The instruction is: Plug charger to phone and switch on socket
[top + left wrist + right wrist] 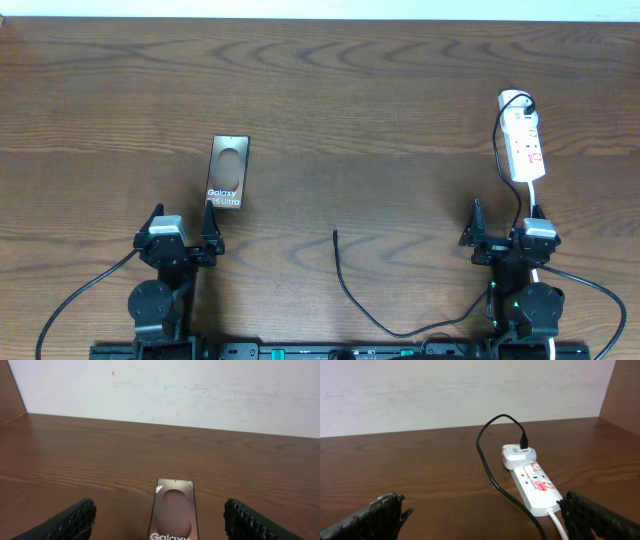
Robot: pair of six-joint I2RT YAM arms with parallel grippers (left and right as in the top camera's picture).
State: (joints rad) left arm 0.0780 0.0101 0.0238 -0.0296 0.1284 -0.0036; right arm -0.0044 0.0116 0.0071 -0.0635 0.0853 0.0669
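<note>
dark wood-grain table (400, 80) is stretching under both arms, with a pale wall (200, 390) rising behind its far edge. left gripper (183, 228) is hovering well above the wood with its jaws spread wide, holding nothing. the phone (229, 171) is lying flat just ahead of its fingertips, screen up, and in the left wrist view its near end is lining up with the gap between the jaws. right gripper (505, 228) is likewise gaping wide and gripping nothing. the socket (535, 485) is lying ahead of it and slightly to its right, near but not touching. a white plug (517, 455) is sitting at the socket's far end, and a white cord (559, 522) is running from the near end back toward the right finger. the charger (347, 285) is entering that white plug, arcing up and trailing back past the gripper. its free tip is lying on bare wood roughly midway between the two grippers, apart from the phone.
</note>
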